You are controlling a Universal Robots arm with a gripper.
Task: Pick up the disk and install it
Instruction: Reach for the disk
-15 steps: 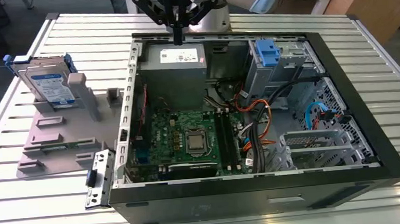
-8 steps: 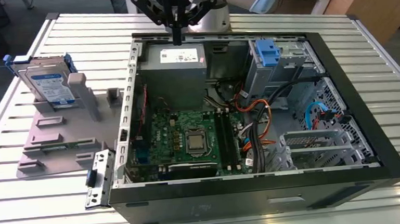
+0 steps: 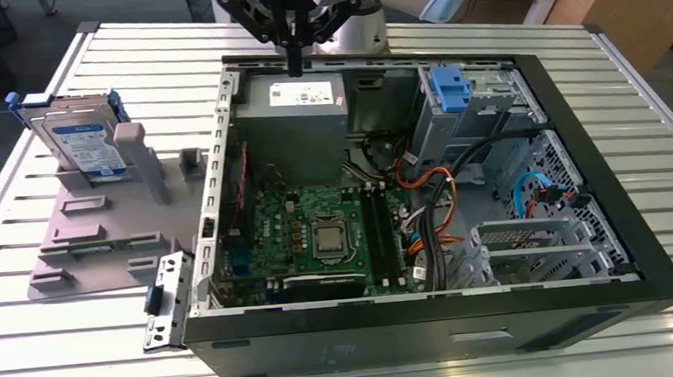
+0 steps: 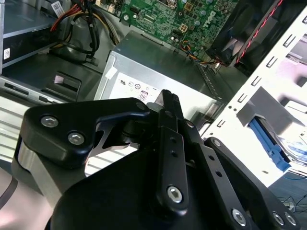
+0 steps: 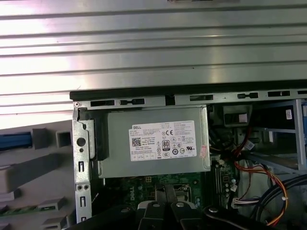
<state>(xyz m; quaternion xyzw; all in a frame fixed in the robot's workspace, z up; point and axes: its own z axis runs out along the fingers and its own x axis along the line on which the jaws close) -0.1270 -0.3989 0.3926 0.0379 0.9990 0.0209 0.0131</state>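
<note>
Disk (image 3: 82, 138): silver slab in blue plastic frame, standing upright in grey moulded holder (image 3: 84, 256) on slatted metal bench (image 3: 649, 134), at the exterior view's left.
Hand (image 3: 295, 68): black fingers pressing together on nothing, hanging over boxy grey power supply (image 3: 291, 121).
First wrist view: showing its white label (image 5: 162, 141).

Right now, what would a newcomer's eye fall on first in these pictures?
The open computer case with its green circuit board lies in the middle of the slatted table. The black gripper hangs above the grey power supply at the case's far end. The disk stands on edge in a grey holder at the exterior view's left of the case.
</note>
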